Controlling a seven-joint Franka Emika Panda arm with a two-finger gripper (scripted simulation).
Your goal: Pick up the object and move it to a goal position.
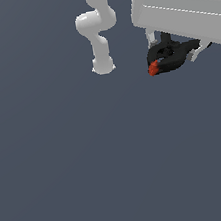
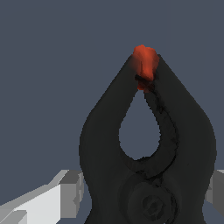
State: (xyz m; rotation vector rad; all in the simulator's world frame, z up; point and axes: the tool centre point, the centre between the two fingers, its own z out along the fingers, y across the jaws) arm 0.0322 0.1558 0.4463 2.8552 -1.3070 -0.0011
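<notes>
Your clamp (image 1: 171, 56) is a small black shape with a red-orange tip (image 1: 153, 68), and it sits between the fingers of the white gripper (image 1: 173, 49) near the upper part of the exterior view's right. You can see it lying roughly level, tip pointing toward the exterior view's left. In the wrist view the clamp (image 2: 146, 148) fills most of the picture, with a pale finger (image 2: 65, 192) pressed against each flank, so the claw is closed around its body. Behind it stands the arm's base (image 1: 103, 65) on the plain grey floor (image 1: 90, 161).
</notes>
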